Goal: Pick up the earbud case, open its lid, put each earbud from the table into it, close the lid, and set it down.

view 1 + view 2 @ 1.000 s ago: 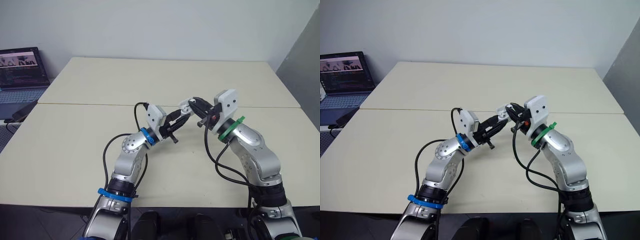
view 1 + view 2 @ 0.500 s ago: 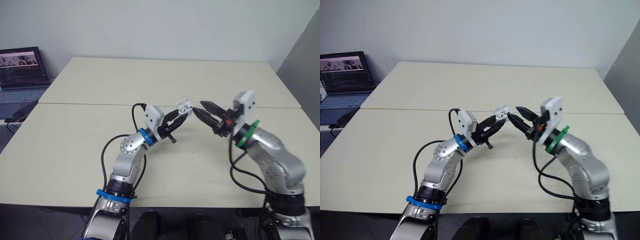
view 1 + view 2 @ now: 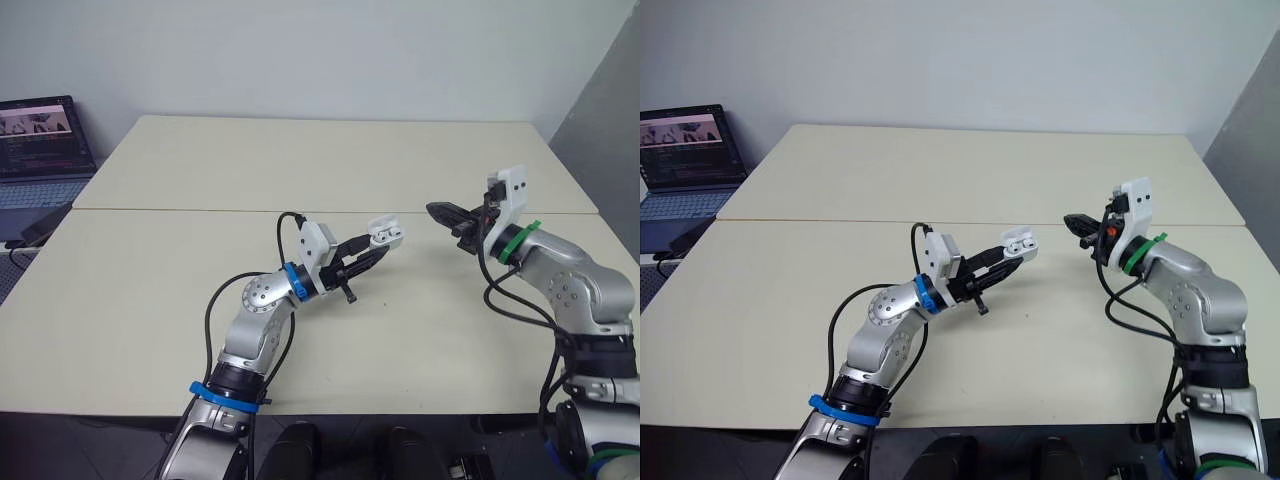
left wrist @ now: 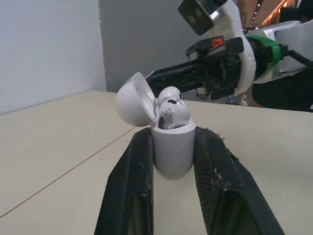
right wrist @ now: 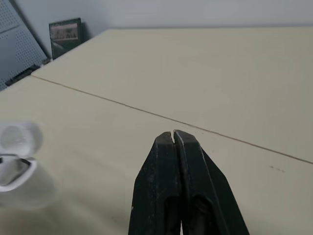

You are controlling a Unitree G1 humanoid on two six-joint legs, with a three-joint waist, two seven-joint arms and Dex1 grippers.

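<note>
Item: earbud case (image 4: 170, 149), white, held above the middle of the worktop (image 3: 300, 160), clear of the surface. Holder: left gripper (image 3: 372, 250), its two black fingers clenched on the lower body of the case, one on each flank. Lid (image 4: 133, 100): hinged back, fully open. Contents: two earbuds (image 4: 172, 110) sitting in the wells, heads standing proud of the rim. Right gripper (image 5: 174, 139): fingers pressed together with nothing between them, well apart from the case at its 3 o'clock. Also present: laptop (image 3: 40, 135) beyond the worktop's edge, at 10 o'clock from the case. Stage, as judged: loading appeared complete and closing the lid was the step in hand. Handling notes: bring the closed right fingers in from 3 o'clock as a blunt pusher, meet the domed outside of the lid and swing it along its hinge arc until it seats. Keep the left grip low and steady, below the rim line. Should an earbud sit high, the lid may spring back.
</note>
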